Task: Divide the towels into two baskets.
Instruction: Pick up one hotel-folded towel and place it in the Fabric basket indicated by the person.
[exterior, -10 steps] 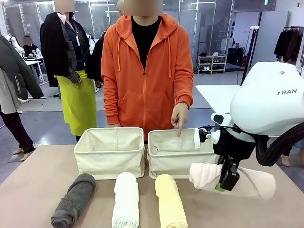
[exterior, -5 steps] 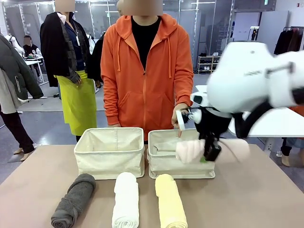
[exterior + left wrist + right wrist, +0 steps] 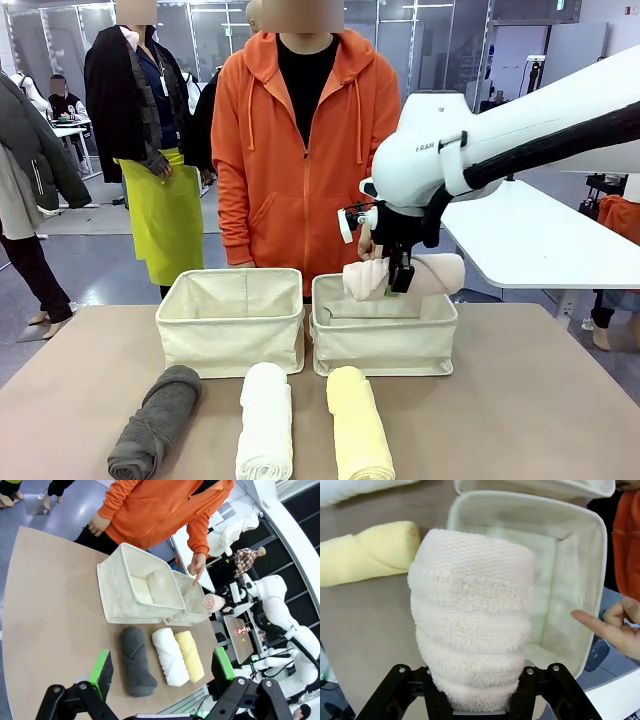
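My right gripper is shut on the pale pink-beige towel and holds it level just above the right basket. In the right wrist view that towel hangs over the basket's near edge, hiding the fingertips. The left basket stands beside it. Dark grey, white and pale yellow towels lie in a row in front of the baskets. My left gripper is open, high over the table's near side.
A person in an orange hoodie stands behind the baskets and points a finger down at the right basket. The hand is close beside the held towel. Bare tabletop lies right of the yellow towel.
The right arm has lifted the pink-beige towel from low at the table's right and carried it left and away, to above the right basket.
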Controlling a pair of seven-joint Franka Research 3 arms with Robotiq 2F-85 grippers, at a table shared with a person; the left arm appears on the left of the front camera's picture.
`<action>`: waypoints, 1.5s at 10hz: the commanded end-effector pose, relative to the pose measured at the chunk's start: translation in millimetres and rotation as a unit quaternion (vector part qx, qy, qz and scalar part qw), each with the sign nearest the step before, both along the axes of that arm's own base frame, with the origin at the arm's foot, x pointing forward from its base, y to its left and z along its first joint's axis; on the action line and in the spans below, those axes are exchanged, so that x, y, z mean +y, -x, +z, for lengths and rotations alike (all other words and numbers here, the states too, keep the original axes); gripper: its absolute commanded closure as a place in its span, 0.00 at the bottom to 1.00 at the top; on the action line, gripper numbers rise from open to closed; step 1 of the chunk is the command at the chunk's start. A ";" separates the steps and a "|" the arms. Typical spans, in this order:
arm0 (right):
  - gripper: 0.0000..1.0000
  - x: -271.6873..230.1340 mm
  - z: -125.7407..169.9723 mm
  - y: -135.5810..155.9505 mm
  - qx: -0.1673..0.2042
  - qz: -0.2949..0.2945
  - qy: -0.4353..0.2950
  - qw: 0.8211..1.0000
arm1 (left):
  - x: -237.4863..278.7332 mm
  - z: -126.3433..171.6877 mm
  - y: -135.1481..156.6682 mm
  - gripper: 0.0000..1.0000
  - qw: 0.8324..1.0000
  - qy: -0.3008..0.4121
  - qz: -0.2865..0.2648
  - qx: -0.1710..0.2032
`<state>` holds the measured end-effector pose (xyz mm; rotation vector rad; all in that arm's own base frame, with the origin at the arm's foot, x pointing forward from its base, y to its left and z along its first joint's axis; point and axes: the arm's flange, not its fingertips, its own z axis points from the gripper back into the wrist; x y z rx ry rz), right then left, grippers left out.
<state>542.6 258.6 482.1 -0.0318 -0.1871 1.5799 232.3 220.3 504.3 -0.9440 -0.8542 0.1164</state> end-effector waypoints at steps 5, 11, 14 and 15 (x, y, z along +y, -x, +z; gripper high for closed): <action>0.68 21.2 -33.4 -49.5 -0.031 0.033 -0.006 0.999 | 1.7 1.6 0.6 0.00 1.000 0.004 -0.004 -0.012; 0.37 22.2 -74.0 -61.2 -0.040 0.023 -0.003 0.999 | 1.7 1.6 0.6 0.00 1.000 0.004 -0.004 -0.012; 0.00 21.9 -74.8 -60.4 -0.039 0.017 -0.002 0.999 | 1.7 1.6 0.6 0.00 1.000 0.004 -0.004 -0.012; 0.00 22.2 -74.5 -59.8 -0.039 0.015 -0.002 0.999 | 1.7 1.6 0.6 0.00 1.000 0.004 -0.004 -0.012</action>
